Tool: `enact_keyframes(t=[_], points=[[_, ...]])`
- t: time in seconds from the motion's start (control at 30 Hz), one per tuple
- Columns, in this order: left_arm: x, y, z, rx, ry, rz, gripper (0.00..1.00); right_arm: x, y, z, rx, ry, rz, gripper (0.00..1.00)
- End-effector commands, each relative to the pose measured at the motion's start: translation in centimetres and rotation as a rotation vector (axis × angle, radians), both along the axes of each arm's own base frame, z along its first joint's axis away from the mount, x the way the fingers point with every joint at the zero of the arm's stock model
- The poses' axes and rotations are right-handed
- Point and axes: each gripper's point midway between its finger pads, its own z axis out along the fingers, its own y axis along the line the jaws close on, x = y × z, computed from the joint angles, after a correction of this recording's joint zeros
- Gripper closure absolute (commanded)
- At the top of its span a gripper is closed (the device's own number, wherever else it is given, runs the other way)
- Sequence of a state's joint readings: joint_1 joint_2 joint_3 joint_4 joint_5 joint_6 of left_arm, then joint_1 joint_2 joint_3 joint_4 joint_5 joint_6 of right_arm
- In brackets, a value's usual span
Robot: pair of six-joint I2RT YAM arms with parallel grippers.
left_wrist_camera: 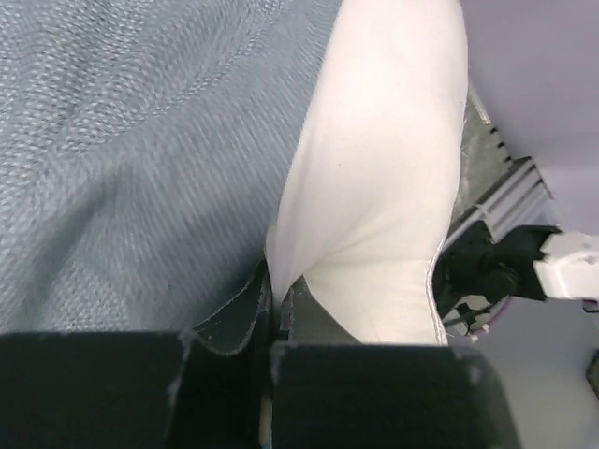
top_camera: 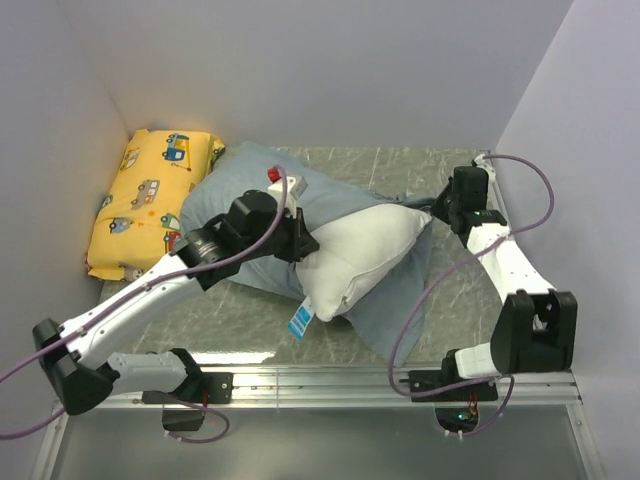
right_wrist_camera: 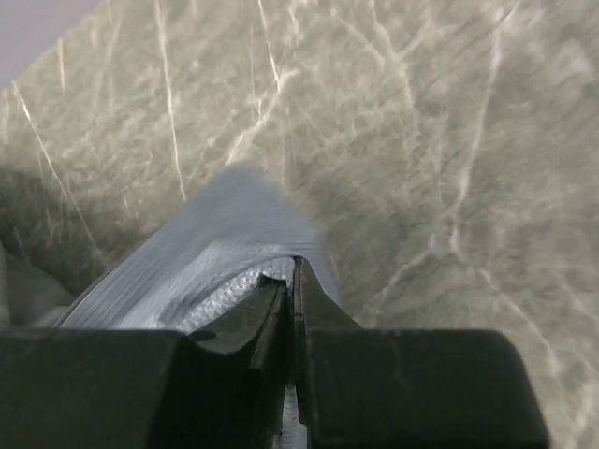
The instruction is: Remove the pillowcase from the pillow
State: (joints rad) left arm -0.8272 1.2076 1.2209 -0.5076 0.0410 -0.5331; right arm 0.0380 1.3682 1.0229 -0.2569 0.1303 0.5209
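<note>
The pillowcase (top_camera: 235, 195) lies in the middle of the grey-green bench (top_camera: 400, 165), the pillow (top_camera: 365, 250) half out. The left end effector (top_camera: 303, 240) pinches the pillow, the right end effector (right_wrist_camera: 295, 281) the pillowcase. A yellow cushion (top_camera: 150, 200) sits in the far-left corner by pale walls (top_camera: 330, 70).

A lab robot cell; plain pale walls (top_camera: 330, 70) box in a marble-patterned table (top_camera: 400, 165); the left arm (top_camera: 140, 290) and right arm (top_camera: 505, 255) stand bolted to an aluminium rail (top_camera: 320, 385).
</note>
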Motion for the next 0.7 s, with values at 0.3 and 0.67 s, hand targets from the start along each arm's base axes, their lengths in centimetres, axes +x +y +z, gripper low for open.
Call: enact_keyframes(t=[0.3,0.67], points=[[-0.5,0.3,11.2,-0.303,-0.218,0.007,1.00,2.1,10.7,-0.7,0.468,-0.143,0.545,0.68],[4.8,-1.8,16.0,-0.555,-0.262,0.206,1.00,-0.4,9.4,5.4,0.421,-0.176,0.441,0.18]])
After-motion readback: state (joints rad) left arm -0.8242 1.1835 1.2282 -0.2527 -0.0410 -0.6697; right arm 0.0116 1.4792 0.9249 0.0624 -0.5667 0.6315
